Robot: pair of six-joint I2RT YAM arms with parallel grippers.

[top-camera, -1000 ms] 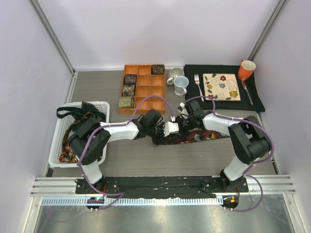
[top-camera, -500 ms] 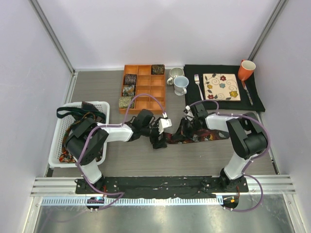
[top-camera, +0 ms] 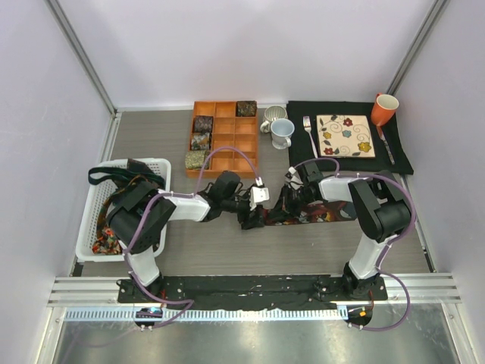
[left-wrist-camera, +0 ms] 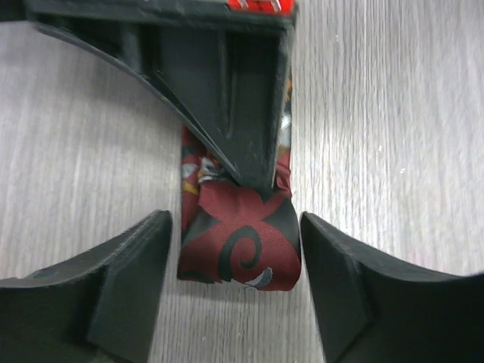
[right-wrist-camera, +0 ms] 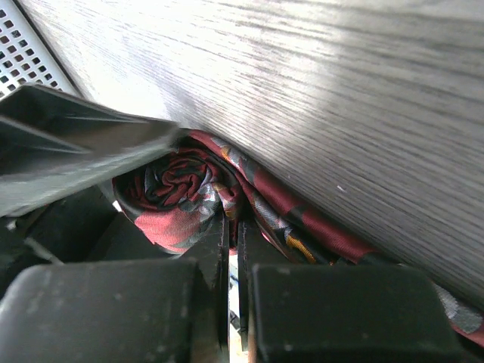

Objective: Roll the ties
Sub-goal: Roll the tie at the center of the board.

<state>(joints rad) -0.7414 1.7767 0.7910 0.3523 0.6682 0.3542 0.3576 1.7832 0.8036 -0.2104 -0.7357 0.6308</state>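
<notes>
- top: maroon tie (top-camera: 314, 214) is laid along table (top-camera: 227, 243) centre, its rolled end betw. left gripper (top-camera: 248, 214) & right gripper (top-camera: 285, 203); other rolled ties (top-camera: 202, 123) are kept in orange tray (top-camera: 227, 144).
- left wrist: left jaws are held apart, one each side of roll (left-wrist-camera: 238, 246).
- right wrist: right fingers (right-wrist-camera: 318, 302) are pressed together beside roll; any pinch on fabric can't be told.

We record, around the maroon tie (top-camera: 311, 214): orange tray (top-camera: 227, 144) at 11 o'clock, mugs (top-camera: 282, 133) at 12, white basket (top-camera: 86, 212) at 9. Bare table (top-camera: 227, 254) from 4 to 8 o'clock gives open passage.
</notes>
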